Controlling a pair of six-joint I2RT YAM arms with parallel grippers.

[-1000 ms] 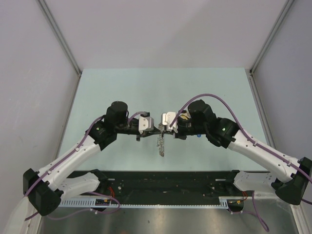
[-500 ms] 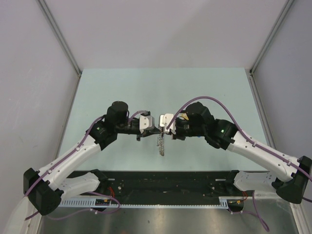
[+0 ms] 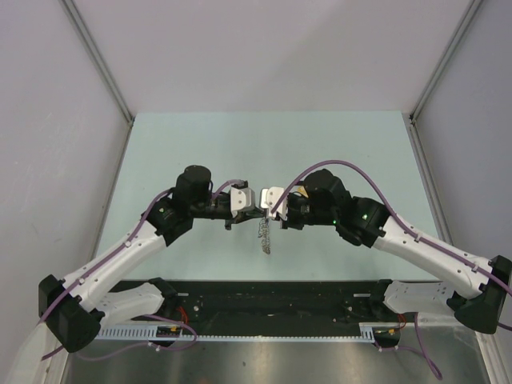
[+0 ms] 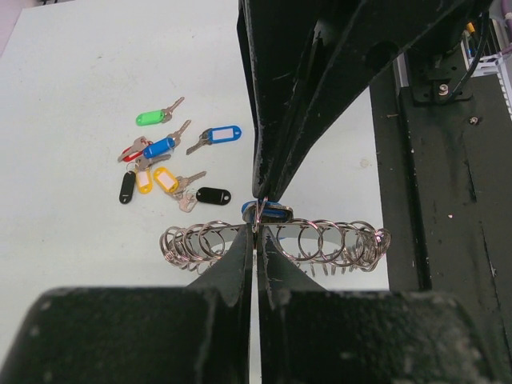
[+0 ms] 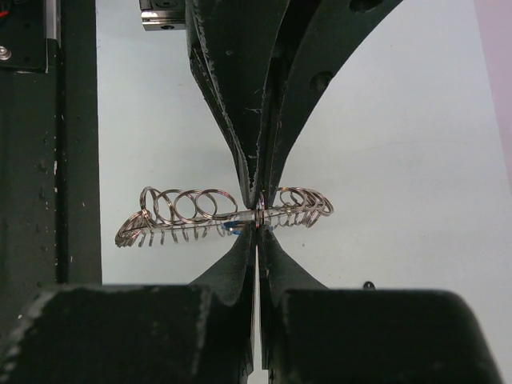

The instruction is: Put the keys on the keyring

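Observation:
The keyring [image 3: 263, 237] hangs in the air between both grippers, a flat band threaded with many small wire rings; it also shows in the left wrist view [image 4: 324, 238] and the right wrist view [image 5: 184, 210]. My left gripper [image 4: 258, 230] is shut on its band. My right gripper [image 5: 258, 230] comes in from the opposite side, tip to tip, shut on a blue key [image 4: 270, 211] at the ring. The other keys [image 4: 164, 152] lie loose on the table: green [image 4: 150, 118], blue [image 4: 220, 133], red, yellow [image 4: 166, 178] and black [image 4: 213, 194].
The pale green table [image 3: 264, 144] is walled at the left, right and back. A black strip [image 4: 448, 200] with cable tracks runs along the near edge; it also shows in the right wrist view [image 5: 40, 160].
The right arm has edged a little to the left and the hanging keyring has hardly moved. Both grippers stay shut at the ring.

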